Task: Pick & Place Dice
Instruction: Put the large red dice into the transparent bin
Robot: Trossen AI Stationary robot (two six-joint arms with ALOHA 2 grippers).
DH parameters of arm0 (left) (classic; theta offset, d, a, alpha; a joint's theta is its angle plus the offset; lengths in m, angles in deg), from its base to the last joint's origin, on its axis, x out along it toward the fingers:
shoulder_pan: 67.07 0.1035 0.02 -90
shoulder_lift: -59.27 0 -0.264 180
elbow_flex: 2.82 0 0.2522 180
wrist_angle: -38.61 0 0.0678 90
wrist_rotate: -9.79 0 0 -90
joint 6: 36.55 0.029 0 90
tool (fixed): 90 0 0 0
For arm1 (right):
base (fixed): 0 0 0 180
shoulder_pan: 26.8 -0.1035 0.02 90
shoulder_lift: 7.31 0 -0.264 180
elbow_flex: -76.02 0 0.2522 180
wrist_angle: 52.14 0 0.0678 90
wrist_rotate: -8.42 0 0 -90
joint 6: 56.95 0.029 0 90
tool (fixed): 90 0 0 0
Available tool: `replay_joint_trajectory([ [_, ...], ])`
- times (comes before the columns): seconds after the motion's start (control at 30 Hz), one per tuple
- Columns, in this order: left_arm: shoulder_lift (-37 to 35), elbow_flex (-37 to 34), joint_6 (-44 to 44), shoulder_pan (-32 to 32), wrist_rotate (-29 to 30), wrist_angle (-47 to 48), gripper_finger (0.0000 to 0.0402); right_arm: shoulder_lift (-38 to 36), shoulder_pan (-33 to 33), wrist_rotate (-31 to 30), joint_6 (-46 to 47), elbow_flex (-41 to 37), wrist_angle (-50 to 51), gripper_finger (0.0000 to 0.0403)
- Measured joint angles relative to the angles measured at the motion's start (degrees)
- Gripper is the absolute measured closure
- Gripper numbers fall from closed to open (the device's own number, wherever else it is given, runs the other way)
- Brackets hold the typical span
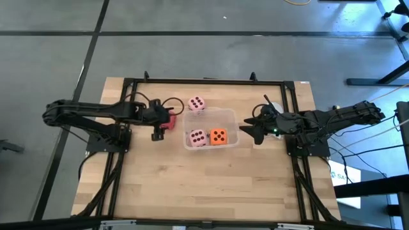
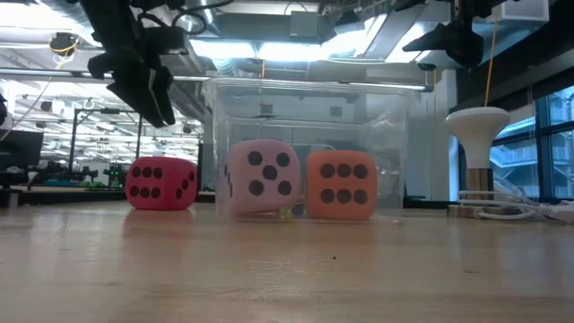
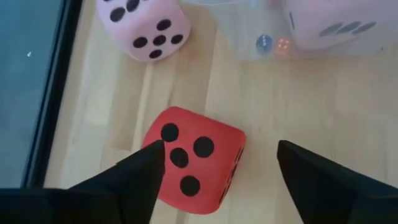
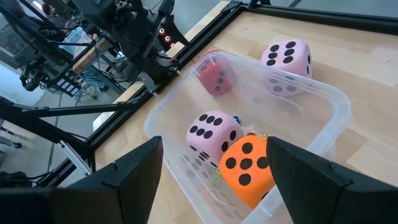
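The red die rests flat on the wooden table, just left of the clear tub. My left gripper hangs open above it, one finger on each side, and in the low view it is well clear of the die. A pale pink die sits on the table beyond the tub. A second pink die and the orange die lie inside the tub. My right gripper is open and hovers by the tub's right side.
A black frame borders the table top. Bare wood stretches across the near half of the table. A white stand and cables sit off to the right in the low view.
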Motion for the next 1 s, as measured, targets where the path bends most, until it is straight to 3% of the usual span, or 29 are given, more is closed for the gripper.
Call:
replay_joint_trajectory([
  [0.13, 1.7, 0.0, -0.1, 0.0, 0.3, -0.1, 0.0080, 0.0, 0.0, 0.0, -0.5, 0.0, 0.0, 0.0118],
  [0.37, 6.1, 0.0, 1.5, 0.1, 6.6, 0.0, 0.0072, 0.0, 0.0, 0.0, -1.5, 0.0, 0.0, 0.0118],
  [0.67, 11.6, 0.0, 3.3, 0.2, 4.3, -0.1, 0.0072, 0.0, 0.0, 0.0, -1.5, 0.0, 0.0, 0.0118],
  [1.0, 16.7, 0.0, 5.5, 3.1, 6.2, -2.3, 0.0072, 0.0, 0.0, 0.0, -1.7, 0.0, 0.0, 0.0118],
])
